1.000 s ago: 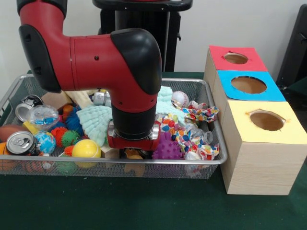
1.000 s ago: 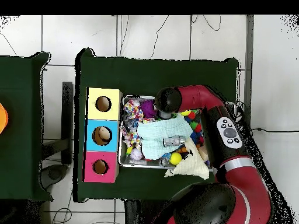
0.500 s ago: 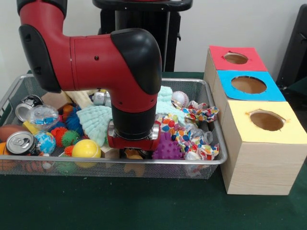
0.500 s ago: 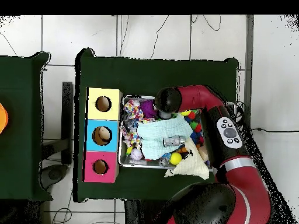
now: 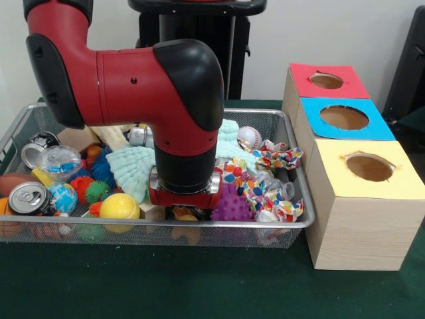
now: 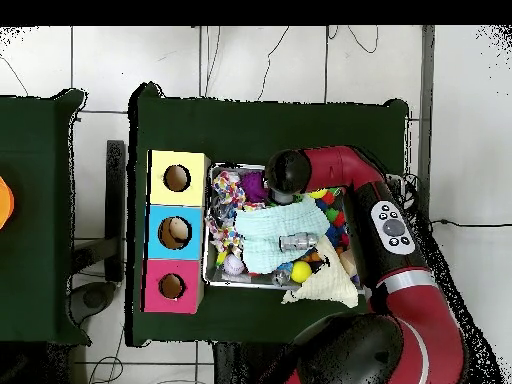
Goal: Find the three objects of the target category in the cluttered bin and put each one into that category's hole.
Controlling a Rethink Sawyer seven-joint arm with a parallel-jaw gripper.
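Observation:
My red and black arm reaches down into the wire mesh bin (image 5: 199, 229). The gripper (image 5: 182, 209) is sunk among the clutter at the bin's front middle, mostly hidden under the wrist. A purple spiky ball (image 5: 231, 206) lies just right of it and a yellow ball (image 5: 119, 207) to its left. Behind are a mint cloth (image 5: 133, 167), a baseball (image 5: 250, 137) and polka-dot fabric (image 5: 265, 189). The red hole (image 5: 327, 80), blue hole (image 5: 344, 117) and yellow hole (image 5: 369, 167) sit in the wooden boxes on the right. In the overhead view the wrist (image 6: 288, 175) covers the gripper.
A drink can (image 5: 28, 198), a globe ball (image 5: 64, 197) and small spiky balls (image 5: 97, 191) crowd the bin's left end. In the overhead view a cream cloth (image 6: 325, 285) hangs over the bin's rim and a silver can (image 6: 295, 242) lies on the mint cloth (image 6: 262, 240).

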